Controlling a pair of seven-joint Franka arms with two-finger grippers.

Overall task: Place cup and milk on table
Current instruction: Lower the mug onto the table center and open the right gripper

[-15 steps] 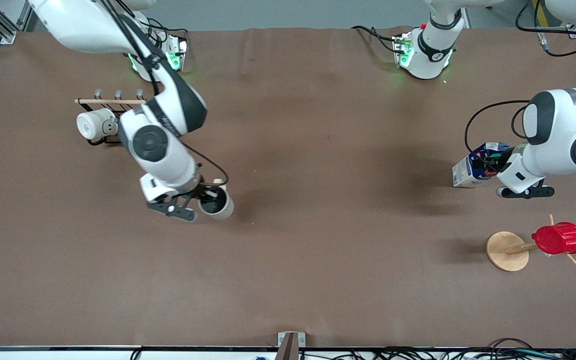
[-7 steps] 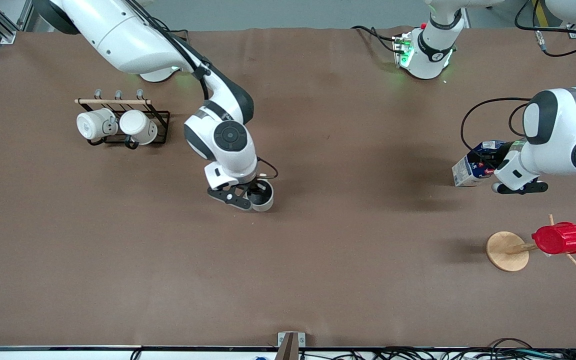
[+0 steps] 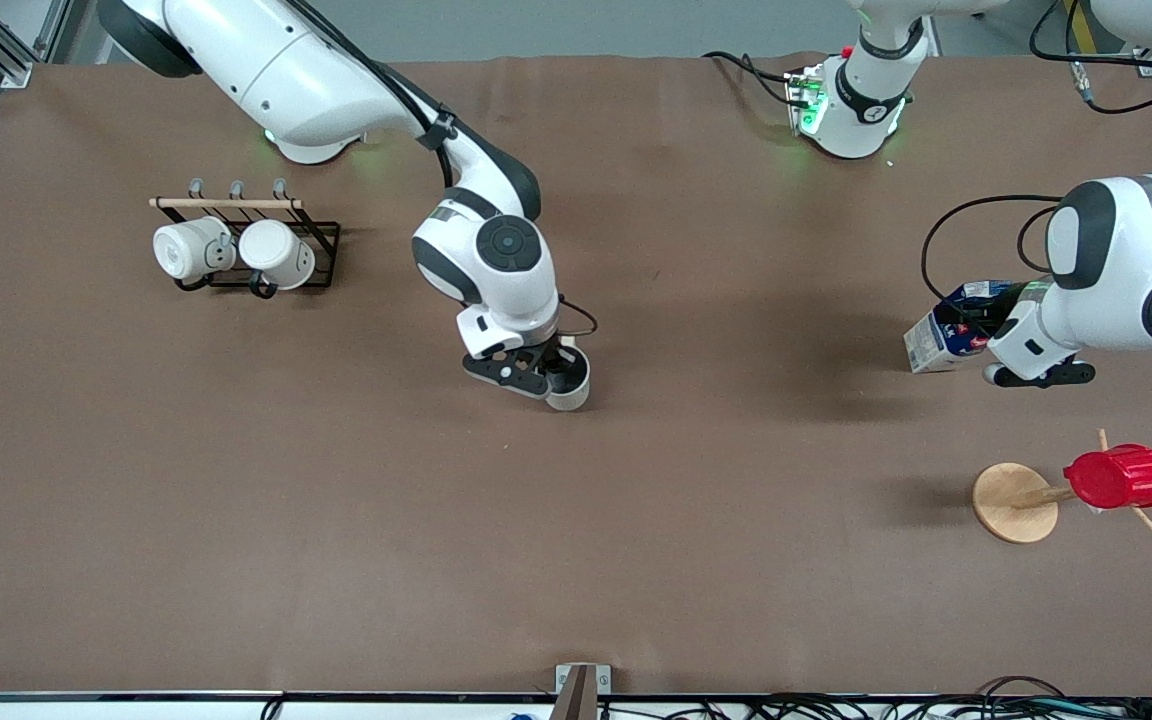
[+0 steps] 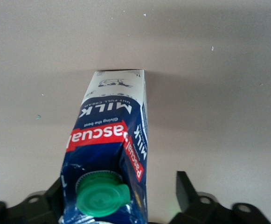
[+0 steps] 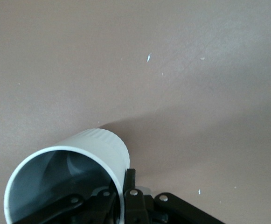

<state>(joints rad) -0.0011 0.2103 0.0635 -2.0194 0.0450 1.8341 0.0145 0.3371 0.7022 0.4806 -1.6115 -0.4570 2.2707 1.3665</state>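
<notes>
The cup (image 3: 572, 384), pale with a dark inside, is upright over the middle of the brown table (image 3: 636, 520), low above it or on it. My right gripper (image 3: 548, 379) is shut on its rim, one finger inside and one outside (image 5: 129, 179); the cup (image 5: 74, 172) fills the corner of the right wrist view. The milk (image 3: 941, 338), a blue and white carton with a green cap (image 4: 100, 195), stands on the table toward the left arm's end. My left gripper (image 3: 1034, 375) is open around its top (image 4: 121, 186); one finger (image 4: 184, 186) stands clear of the carton (image 4: 109, 130).
A black rack (image 3: 321, 255) with two white mugs (image 3: 194, 249) stands toward the right arm's end. A wooden stand (image 3: 1014, 502) carrying a red ribbed cup (image 3: 1118, 477) is nearer the front camera than the milk. Cables run along the front edge.
My right arm has carried the cup from near the mug rack toward the middle of the table. My left gripper shifted slightly at the milk, then stayed.
</notes>
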